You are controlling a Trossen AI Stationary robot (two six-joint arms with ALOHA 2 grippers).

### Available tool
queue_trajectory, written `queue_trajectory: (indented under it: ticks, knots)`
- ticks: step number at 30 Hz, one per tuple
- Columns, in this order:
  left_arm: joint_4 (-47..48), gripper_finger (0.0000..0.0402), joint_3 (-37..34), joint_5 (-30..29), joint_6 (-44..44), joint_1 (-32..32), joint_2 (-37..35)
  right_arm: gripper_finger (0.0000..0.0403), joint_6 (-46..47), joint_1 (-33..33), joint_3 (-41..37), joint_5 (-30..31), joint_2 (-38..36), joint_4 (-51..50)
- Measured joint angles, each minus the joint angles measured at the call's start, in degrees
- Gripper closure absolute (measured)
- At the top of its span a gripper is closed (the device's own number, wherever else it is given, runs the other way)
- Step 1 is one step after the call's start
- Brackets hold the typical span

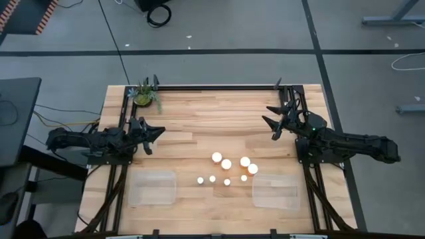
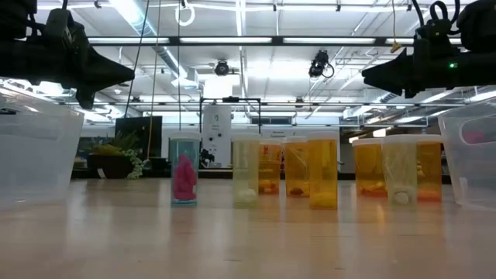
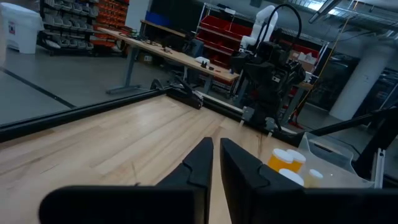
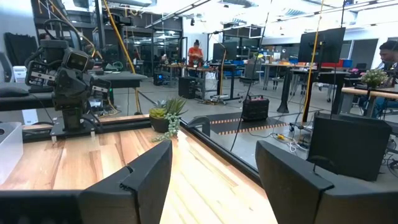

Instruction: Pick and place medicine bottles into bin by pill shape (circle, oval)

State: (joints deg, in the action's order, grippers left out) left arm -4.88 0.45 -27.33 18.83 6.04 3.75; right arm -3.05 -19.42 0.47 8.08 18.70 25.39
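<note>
both arms raised above the table [image 1: 199, 113], nothing held.
left gripper [image 1: 151, 137] at the left side with fingers nearly closed; right gripper [image 1: 273, 121] at the right side, fingers spread wide. medicine bottles [image 1: 226, 164] clustered near the front middle, between two clear bins [image 1: 152, 188]; small plant [image 1: 145, 95] at the back left corner.

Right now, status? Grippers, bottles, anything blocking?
Left gripper shut, empty, over the table's left side. Right gripper open, empty, over the right. Bottles clustered between both bins, none binned. Nothing in the way.
</note>
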Motion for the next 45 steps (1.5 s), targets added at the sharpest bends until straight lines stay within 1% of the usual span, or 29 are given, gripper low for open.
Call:
queue_trajectory:
  ticks: [7,17,26,36,45]
  knots:
    - [-0.01,0.0374,0.0,0.0,0.0,-0.02,-0.02,0.0164,0.0,0.02,0.0,0.0,0.02,0.0]
    - [0.01,0.0363,0.02,0.02,0.0,0.0,0.0,0.0164,0.0,0.01,-0.02,-0.01,0.02,0.01]
    - [0.02,0.0374,-0.01,0.02,-0.02,-0.02,0.0,0.0164,0.0,0.01,-0.02,0.0,-0.01,0.0]
    - [0.02,0.0363,0.0,0.01,0.0,-0.01,-0.02,0.0164,0.0,0.02,-0.01,-0.02,0.02,0.01]
    - [-0.01,0.0373,-0.01,0.0,-0.02,0.0,-0.02,0.0164,0.0,0.02,0.0,0.0,0.02,0.02]
